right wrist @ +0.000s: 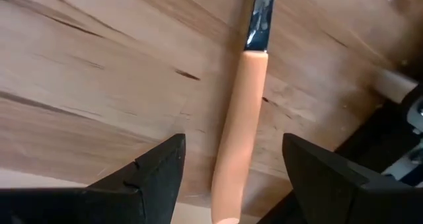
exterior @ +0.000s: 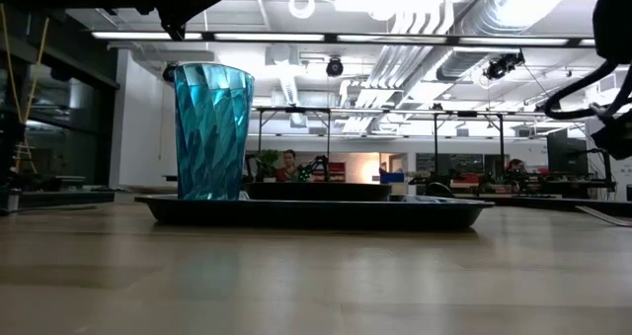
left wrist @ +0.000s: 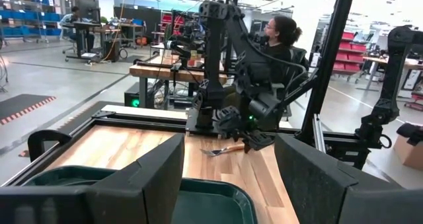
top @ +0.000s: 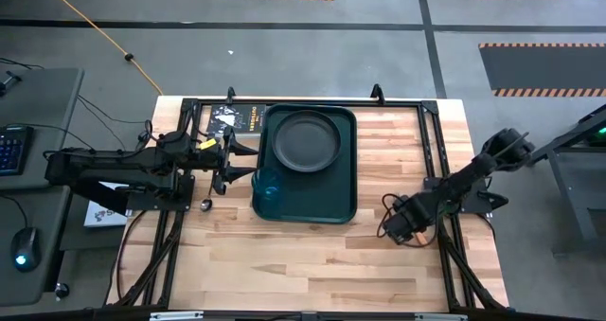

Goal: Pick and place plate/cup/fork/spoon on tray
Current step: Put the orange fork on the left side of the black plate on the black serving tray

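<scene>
The dark green tray point(top: 336, 203) lies mid-table. The dark grey plate point(top: 306, 139) rests flat in its far half. The teal cup point(top: 267, 190) stands upright in its near left corner and also shows in the low view point(exterior: 212, 132). My left gripper point(top: 246, 160) is open and empty, high over the tray's left rim, just beyond the cup. The fork lies flat on the wood at the right, its orange handle point(right wrist: 244, 118) between the open fingers of my right gripper point(right wrist: 234, 178); I see no touch. A small silver piece point(top: 205, 205), seemingly the spoon, lies by my left arm.
A black printed book point(top: 237, 120) lies at the tray's far left corner. Black frame rails point(top: 431, 151) run along the table's far, left and right sides. Bare wood point(top: 312, 264) spreads on the near side of the tray. A person sits beyond the table's right side in the left wrist view point(left wrist: 281, 39).
</scene>
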You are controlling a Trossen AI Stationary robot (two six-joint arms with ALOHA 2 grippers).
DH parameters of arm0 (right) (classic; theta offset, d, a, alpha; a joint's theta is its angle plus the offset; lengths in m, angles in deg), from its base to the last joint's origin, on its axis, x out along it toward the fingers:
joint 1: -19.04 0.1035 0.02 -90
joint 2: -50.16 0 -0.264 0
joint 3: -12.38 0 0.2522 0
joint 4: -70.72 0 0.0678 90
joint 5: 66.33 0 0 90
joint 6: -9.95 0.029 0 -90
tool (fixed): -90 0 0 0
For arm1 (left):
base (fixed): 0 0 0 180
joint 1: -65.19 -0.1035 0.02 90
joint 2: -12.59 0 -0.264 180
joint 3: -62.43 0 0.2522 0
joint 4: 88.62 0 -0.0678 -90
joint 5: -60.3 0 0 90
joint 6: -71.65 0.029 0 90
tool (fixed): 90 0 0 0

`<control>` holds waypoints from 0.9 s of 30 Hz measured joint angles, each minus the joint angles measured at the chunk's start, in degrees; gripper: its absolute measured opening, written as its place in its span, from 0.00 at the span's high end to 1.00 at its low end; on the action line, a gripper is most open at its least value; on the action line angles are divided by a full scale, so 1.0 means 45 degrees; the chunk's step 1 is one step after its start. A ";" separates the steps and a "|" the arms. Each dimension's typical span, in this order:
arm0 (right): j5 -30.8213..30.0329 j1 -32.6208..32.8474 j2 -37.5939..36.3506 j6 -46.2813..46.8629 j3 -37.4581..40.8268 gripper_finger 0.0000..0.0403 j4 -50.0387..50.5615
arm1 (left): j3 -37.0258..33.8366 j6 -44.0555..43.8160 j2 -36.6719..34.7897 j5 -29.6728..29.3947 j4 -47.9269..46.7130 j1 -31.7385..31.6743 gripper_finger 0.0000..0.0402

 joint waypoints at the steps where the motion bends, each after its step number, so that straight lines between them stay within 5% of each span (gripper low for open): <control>1: -0.0001 -0.0004 0.0000 -0.0054 0.0112 0.38 -0.0108 | 0.0000 -0.0001 0.0000 0.0000 0.0000 0.0000 0.43; 7: -0.0007 -0.0004 0.0005 -0.0327 0.0242 0.47 -0.0309 | 0.0000 -0.0008 0.0000 0.0000 0.0000 0.0000 0.43; 18: -0.0343 0.0011 0.0029 -0.0317 0.0260 0.92 -0.0763 | 0.0000 -0.0312 0.0000 -0.0004 -0.0010 0.0000 0.43; 27: -0.0419 0.0016 0.0121 -0.1736 -0.0941 0.92 0.0976 | 0.0000 -0.0320 0.0000 0.0000 -0.0015 0.0000 0.43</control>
